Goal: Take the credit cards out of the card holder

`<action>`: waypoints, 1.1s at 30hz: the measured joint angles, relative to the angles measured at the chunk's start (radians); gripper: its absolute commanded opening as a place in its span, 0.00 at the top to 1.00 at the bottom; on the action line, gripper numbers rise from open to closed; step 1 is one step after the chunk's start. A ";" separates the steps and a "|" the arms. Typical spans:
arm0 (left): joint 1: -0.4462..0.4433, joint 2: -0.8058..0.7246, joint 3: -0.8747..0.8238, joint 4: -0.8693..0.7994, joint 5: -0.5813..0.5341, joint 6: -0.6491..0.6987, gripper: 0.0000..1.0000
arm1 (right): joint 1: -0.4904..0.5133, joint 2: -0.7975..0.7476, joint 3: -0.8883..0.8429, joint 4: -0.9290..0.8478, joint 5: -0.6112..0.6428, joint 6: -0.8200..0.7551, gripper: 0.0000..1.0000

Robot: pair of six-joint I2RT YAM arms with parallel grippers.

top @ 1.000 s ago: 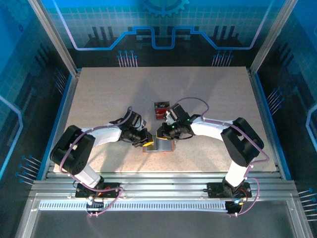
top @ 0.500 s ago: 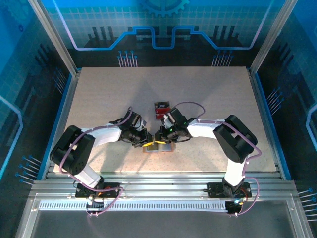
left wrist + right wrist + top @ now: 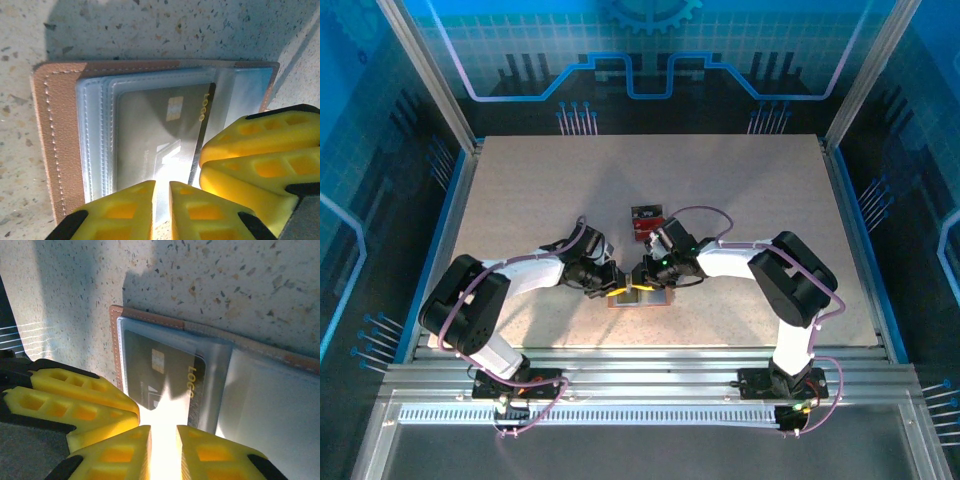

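Observation:
The tan card holder (image 3: 640,297) (image 3: 50,140) (image 3: 150,318) lies open on the table, clear sleeves facing up. A dark credit card (image 3: 160,130) (image 3: 160,372) with gold lettering sits in the top sleeve, its lettered end showing through the plastic. My left gripper (image 3: 616,285) (image 3: 162,189) rests at the holder's near edge, shut to a thin slit. My right gripper (image 3: 642,280) (image 3: 163,434) meets it from the other side, jaws slightly apart over the card's edge, and glare hides the gap. A red card (image 3: 642,228) and a dark one (image 3: 644,211) lie on the table beyond.
The speckled tabletop (image 3: 520,200) stretches wide to the left, right and back. Blue rails (image 3: 445,230) border its sides, and a metal frame (image 3: 640,355) runs along the near edge. The two arms' fingers nearly touch over the holder.
The right arm has shifted slightly left, keeping its gripper over the holder beside the left one, and its jaws have parted a little. The left gripper has barely moved.

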 measured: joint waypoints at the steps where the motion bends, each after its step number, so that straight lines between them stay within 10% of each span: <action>1: 0.000 0.000 -0.001 -0.001 0.000 0.000 0.85 | 0.000 0.000 0.000 -0.001 0.000 0.000 0.79; 33: 0.000 0.011 -0.003 -0.002 0.000 0.000 0.85 | 0.000 0.016 -0.002 0.014 -0.006 0.014 0.72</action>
